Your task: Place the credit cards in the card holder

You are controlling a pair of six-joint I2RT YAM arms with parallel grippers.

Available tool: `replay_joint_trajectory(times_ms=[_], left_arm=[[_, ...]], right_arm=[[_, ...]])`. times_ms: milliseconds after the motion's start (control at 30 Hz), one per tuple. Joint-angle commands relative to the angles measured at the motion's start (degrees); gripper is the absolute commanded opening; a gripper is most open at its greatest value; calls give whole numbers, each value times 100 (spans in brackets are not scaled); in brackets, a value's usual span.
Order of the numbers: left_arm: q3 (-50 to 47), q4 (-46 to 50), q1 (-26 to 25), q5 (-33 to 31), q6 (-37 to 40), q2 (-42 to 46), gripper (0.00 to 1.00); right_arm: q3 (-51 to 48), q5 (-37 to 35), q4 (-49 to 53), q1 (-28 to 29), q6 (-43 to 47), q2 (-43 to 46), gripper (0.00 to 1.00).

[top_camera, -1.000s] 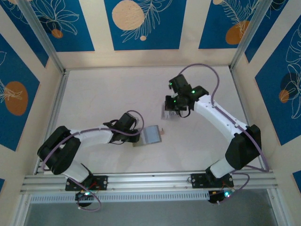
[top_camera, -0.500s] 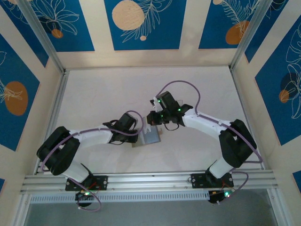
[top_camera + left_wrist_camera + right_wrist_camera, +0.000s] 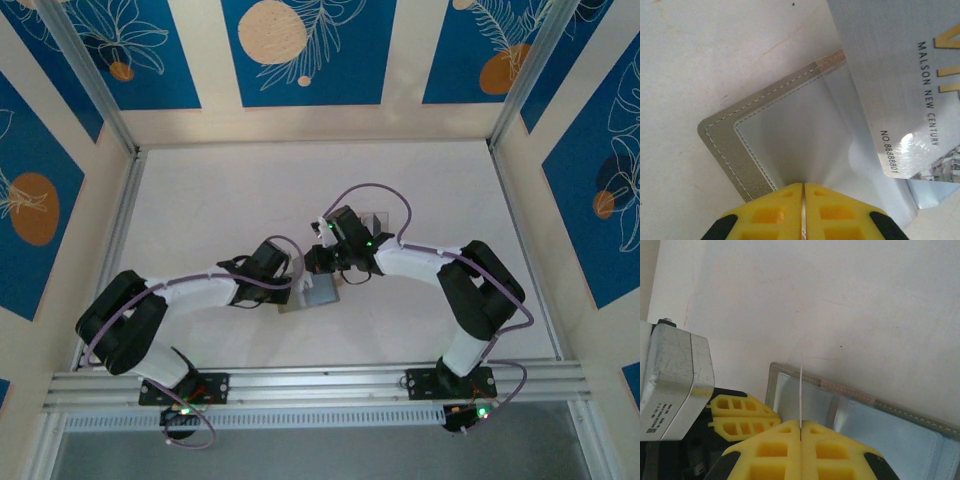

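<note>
Our right claw (image 3: 800, 427) pinched the credit card (image 3: 801, 390), seemingly stiff, by its edge, our left claw (image 3: 803, 187) the soft-looking card holder (image 3: 790, 135)

One card holder (image 3: 765, 130) is on the counter (image 3: 220, 200). One silver credit card (image 3: 900, 75) is over it. At least one more pale card (image 3: 377, 216) lies farther back, too small to count surely. There are two grippers: one left gripper (image 3: 803, 200) and one right gripper (image 3: 800, 432).
</note>
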State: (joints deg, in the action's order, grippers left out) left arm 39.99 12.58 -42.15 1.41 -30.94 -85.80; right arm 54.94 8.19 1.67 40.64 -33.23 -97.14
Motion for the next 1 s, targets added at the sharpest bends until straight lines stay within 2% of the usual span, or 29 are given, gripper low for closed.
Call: replay_joint_trajectory(times_ms=[0,667,967], left_arm=[[-167,423,-43,-159,74,-24,8],[-110,485,-46,-159,74,-50,8],[-78,468,-44,-150,74,-111,8]], right_arm=[[-194,-33,-254,-12,-51,41,0],[-615,109,-766,-237,-248,-27,0],[-870,445,-1187,-214,-531,-145,0]])
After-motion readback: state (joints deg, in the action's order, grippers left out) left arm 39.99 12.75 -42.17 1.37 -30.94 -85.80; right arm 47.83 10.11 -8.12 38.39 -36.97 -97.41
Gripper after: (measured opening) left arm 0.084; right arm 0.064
